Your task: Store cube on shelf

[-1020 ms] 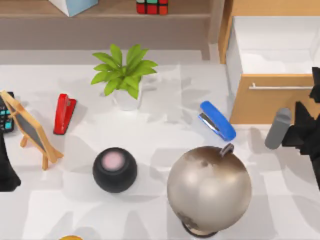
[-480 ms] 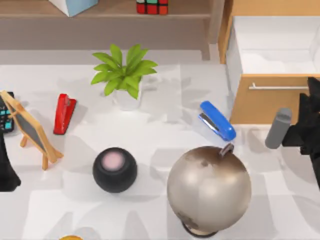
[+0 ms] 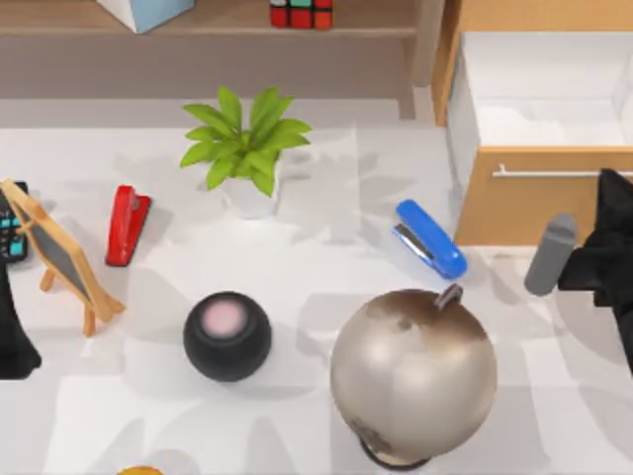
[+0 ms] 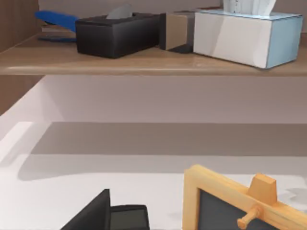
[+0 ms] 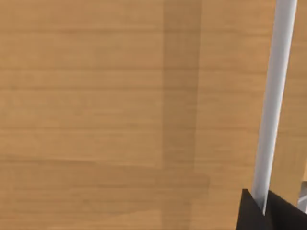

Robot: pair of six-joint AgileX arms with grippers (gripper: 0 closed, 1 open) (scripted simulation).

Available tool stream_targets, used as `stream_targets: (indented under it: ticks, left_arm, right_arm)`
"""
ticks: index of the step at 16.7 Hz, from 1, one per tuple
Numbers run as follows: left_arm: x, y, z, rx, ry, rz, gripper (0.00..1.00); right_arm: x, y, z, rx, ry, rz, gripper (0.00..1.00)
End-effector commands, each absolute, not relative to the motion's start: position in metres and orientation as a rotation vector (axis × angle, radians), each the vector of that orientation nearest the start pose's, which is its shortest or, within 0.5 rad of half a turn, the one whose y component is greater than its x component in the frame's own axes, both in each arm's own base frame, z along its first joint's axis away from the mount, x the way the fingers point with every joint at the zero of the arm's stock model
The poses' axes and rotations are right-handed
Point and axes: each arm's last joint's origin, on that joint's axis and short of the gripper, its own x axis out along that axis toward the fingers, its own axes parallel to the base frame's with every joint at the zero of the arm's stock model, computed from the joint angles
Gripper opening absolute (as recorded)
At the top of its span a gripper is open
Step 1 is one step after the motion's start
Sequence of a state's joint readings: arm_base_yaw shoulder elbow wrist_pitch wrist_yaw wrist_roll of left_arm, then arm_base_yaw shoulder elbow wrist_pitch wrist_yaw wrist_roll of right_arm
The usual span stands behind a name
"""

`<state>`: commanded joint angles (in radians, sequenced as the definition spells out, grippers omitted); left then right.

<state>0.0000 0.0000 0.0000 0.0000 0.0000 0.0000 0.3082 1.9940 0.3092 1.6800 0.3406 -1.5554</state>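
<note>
The cube, a small Rubik's cube with red and green squares, rests on the long light-brown shelf at the back of the table, beside a pale blue-white box. My right gripper is at the table's right edge, just in front of the open drawer's wooden front and its silver handle. In the right wrist view that wooden front and the handle are very close. My left arm stays parked at the left edge.
On the table stand a potted plant, a red stapler, a blue stapler, a black round speaker, a large globe and a small chalkboard easel.
My right gripper has closed on the drawer's handle. Nothing else has moved.
</note>
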Motion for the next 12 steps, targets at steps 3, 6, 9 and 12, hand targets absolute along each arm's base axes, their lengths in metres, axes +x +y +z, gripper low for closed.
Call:
stream_targets:
  ticks: [3,6,9,12]
  left_arm:
    - [0.106,-0.001,0.16,0.0,0.0,0.0,1.0]
    - [0.106,-0.001,0.16,0.0,0.0,0.0,1.0]
    - [0.106,-0.001,0.16,0.0,0.0,0.0,1.0]
    - [0.106,-0.001,0.16,0.0,0.0,0.0,1.0]
  right_arm:
    - [0.253,0.071,0.089,-1.571,0.008,-0.008,0.0]
    - [0.253,0.071,0.089,-1.569,0.01,-0.004,0.0]
    - [0.265,0.073,0.091,-1.565,-0.005,-0.012,0.0]
    - [0.284,0.074,0.089,-1.568,-0.004,-0.001,0.0]
